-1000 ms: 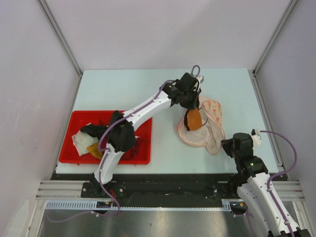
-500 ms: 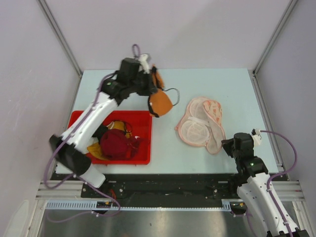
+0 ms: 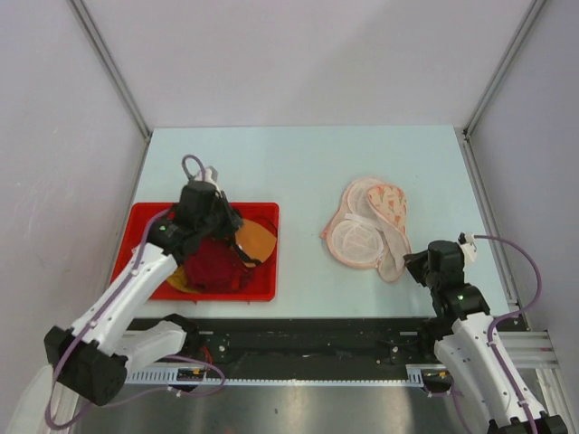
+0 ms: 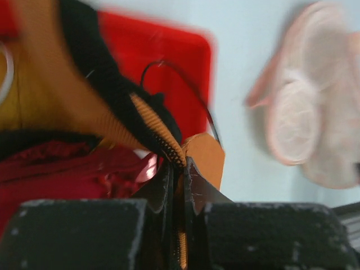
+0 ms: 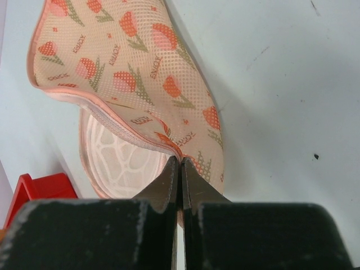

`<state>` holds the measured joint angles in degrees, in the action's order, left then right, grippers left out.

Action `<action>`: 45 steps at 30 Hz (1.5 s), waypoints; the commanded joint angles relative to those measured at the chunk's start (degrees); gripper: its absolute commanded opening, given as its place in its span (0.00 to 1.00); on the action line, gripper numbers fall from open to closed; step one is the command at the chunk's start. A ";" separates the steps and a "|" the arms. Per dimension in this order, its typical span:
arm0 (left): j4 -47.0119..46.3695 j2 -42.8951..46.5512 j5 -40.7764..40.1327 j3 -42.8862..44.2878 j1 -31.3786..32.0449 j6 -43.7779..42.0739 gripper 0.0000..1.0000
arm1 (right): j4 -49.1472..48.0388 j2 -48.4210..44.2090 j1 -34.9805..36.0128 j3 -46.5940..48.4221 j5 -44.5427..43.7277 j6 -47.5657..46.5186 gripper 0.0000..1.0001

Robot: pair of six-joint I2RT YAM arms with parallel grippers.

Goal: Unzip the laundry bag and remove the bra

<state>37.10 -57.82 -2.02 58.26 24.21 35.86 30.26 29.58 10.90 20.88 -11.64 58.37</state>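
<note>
The laundry bag [image 3: 366,226] lies open on the table at centre right, with its white mesh inside showing. It also shows in the right wrist view [image 5: 129,67] and, blurred, in the left wrist view [image 4: 304,118]. My right gripper [image 3: 413,268] is shut on the bag's rim at its near right edge, as the right wrist view [image 5: 180,162] shows. My left gripper [image 3: 232,233] is shut on the orange bra [image 3: 257,240], pinching its black-edged band [image 4: 157,132] between the fingers. The bra hangs over the right part of the red tray [image 3: 136,217].
The red tray at the left holds a dark red garment [image 3: 213,264] and a mustard-yellow garment [image 3: 181,278]. The dark red garment [image 4: 56,169] lies just under the bra. Grey walls close in the table on three sides.
My left arm has swung the bra from above the bag, over the back of the table, to low over the red tray. The right gripper and the bag have stayed put.
</note>
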 commanded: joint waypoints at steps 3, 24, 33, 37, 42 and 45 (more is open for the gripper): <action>-13.58 -3.16 -2.64 -15.88 -0.91 7.65 0.01 | -0.91 -0.75 -0.17 0.03 0.21 -0.71 0.00; -5.56 -9.77 -6.41 -8.87 -2.85 5.19 0.94 | -3.36 0.11 -0.17 2.58 3.20 -7.74 0.55; -2.48 0.78 -5.46 0.96 -2.85 -5.69 1.00 | -6.00 3.20 1.76 7.24 5.04 -12.05 0.65; -0.11 0.52 -7.11 5.10 -2.85 -7.99 1.00 | -7.14 5.39 2.73 7.59 5.93 -12.05 0.64; -0.01 0.52 -7.21 5.99 -2.85 -9.83 1.00 | -8.11 6.54 3.87 8.38 9.07 -12.22 0.64; -1.86 -0.97 -0.55 6.77 -2.76 -13.78 1.00 | -9.25 9.26 4.74 9.08 10.94 -13.89 0.64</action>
<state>35.86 -57.60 -8.25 62.59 21.71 28.38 24.47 36.75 14.55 26.79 -3.92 47.05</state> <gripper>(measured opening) 0.996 0.641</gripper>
